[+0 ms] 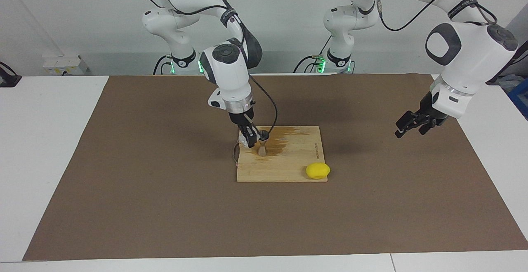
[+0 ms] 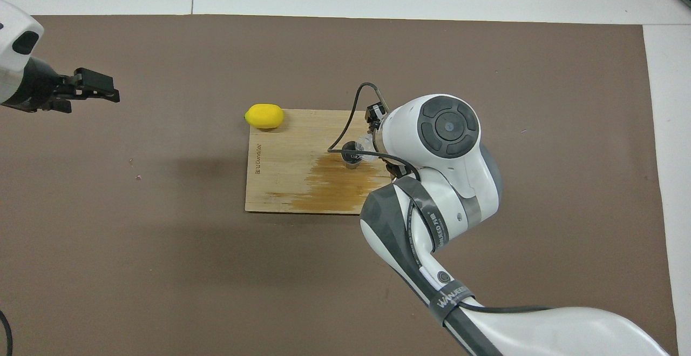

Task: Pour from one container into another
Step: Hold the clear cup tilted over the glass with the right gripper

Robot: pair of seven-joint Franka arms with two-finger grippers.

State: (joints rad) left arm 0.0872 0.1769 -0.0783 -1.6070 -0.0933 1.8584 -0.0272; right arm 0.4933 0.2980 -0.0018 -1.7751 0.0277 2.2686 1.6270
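The metal jigger (image 1: 262, 147) stands upright on the wooden board (image 1: 288, 169), on a dark wet stain. It also shows in the overhead view (image 2: 352, 158). My right gripper (image 1: 248, 139) is shut on the clear glass cup (image 1: 244, 141) and holds it right beside the jigger, toward the right arm's end of the table. In the overhead view my right wrist hides most of the cup (image 2: 366, 141); I cannot tell its tilt. My left gripper (image 1: 408, 128) is open and empty, up in the air over the brown mat (image 2: 102, 88).
A yellow lemon (image 1: 317, 170) lies at the board's corner farthest from the robots, toward the left arm's end (image 2: 264, 116). A black cable loops from my right wrist over the jigger. The brown mat (image 1: 165, 206) covers the table.
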